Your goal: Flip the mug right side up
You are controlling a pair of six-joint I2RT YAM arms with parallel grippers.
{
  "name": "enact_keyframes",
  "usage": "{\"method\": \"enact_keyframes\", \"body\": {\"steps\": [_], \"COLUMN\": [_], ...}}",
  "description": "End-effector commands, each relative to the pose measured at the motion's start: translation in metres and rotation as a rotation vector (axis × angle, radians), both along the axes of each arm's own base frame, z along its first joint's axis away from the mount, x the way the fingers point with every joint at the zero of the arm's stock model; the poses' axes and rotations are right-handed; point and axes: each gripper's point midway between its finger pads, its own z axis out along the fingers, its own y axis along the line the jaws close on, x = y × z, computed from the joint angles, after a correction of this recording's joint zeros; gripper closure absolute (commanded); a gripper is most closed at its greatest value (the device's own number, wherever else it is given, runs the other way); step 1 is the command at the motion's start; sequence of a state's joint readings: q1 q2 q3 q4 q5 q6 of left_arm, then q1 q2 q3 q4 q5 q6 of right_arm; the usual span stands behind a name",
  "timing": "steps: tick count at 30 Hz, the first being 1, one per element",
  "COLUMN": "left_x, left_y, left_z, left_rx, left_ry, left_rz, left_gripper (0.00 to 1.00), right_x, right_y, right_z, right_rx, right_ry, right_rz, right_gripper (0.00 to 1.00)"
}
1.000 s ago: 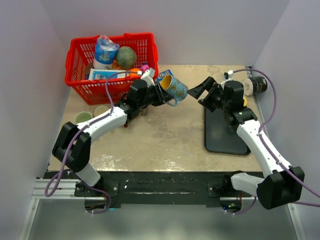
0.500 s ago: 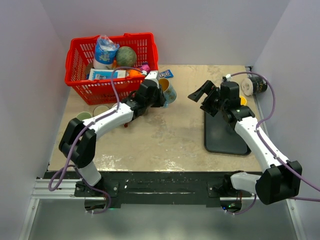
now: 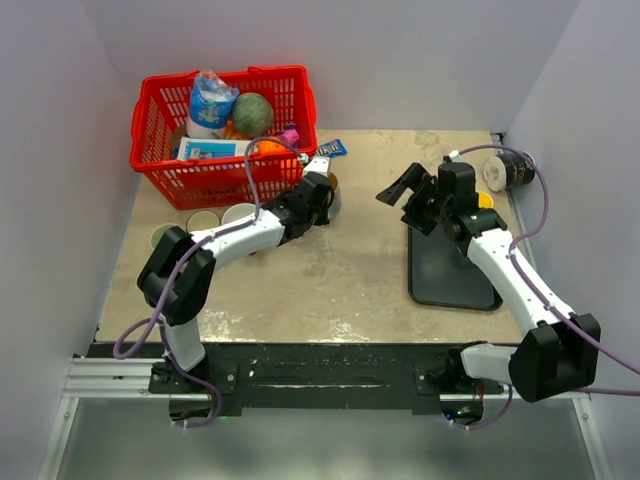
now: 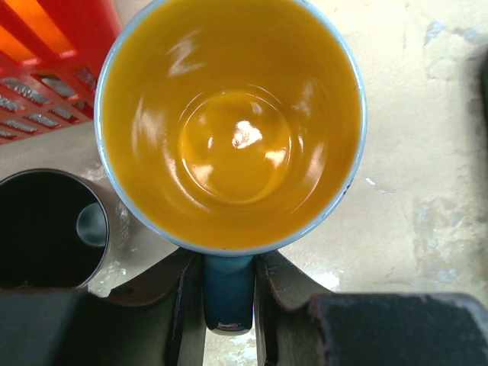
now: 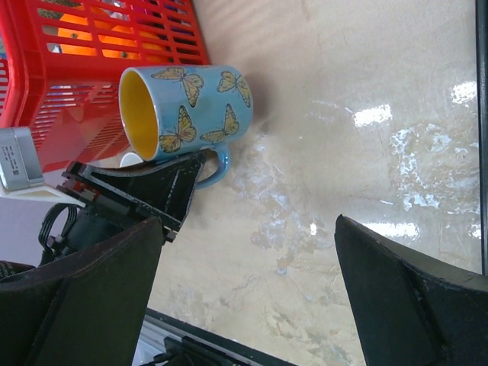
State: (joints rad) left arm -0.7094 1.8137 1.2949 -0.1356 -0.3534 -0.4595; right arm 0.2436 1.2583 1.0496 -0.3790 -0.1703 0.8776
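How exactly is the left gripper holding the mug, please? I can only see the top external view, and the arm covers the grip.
Observer: In the left wrist view, the left gripper is clamped on the blue handle of the mug, one finger on each side.
Operator: Thank you. Is anything inside it?
Observer: No, the yellow interior is empty, and its mouth faces the wrist camera squarely.
Operator: And what does the outside look like?
Observer: The right wrist view shows a blue wall printed with butterflies. It is seen between the wide-apart fingers of the right gripper, which holds nothing.
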Motion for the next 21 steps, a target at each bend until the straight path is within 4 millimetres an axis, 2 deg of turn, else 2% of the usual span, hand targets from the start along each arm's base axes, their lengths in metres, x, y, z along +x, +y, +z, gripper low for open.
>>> {"method": "enact_keyframes", "body": {"steps": [1,7,14,19,20,21], "left_x": [0.021,0.019,0.018,0.014,0.014,0.014], "left_y": [-0.008,-0.008,0.001,0.003,0.003,0.004], "left_z": [0.041,0.014,-0.014,-0.019,-0.018,-0.015], "left_rx": [-0.051,0.002,0.077,0.090,0.088,0.087], "left_ry": [-0.151,-0.103,-0.064,-0.049,-0.052,-0.058], "left_rz": [0.059,0.053,0.080,0.081,0.083,0.090], "left_gripper": [1.00,1.00,1.00,1.00,0.98,0.86], "right_x": [0.008,0.009,0.007,0.007,0.008,0.008], "right_y": [-0.005,-0.006,-0.007,-0.009,-0.009,-0.011], "right_z": [0.015,0.007,0.002,-0.004,-0.003,-0.003], "right_rx": [-0.011,-0.003,0.000,-0.002,-0.006,-0.011], "right_ry": [-0.038,-0.010,0.000,0.017,0.016,0.017], "right_rz": [-0.019,-0.014,-0.011,-0.016,-0.019,-0.023], "right_gripper": [0.01,0.01,0.01,0.01,0.01,0.01]}}
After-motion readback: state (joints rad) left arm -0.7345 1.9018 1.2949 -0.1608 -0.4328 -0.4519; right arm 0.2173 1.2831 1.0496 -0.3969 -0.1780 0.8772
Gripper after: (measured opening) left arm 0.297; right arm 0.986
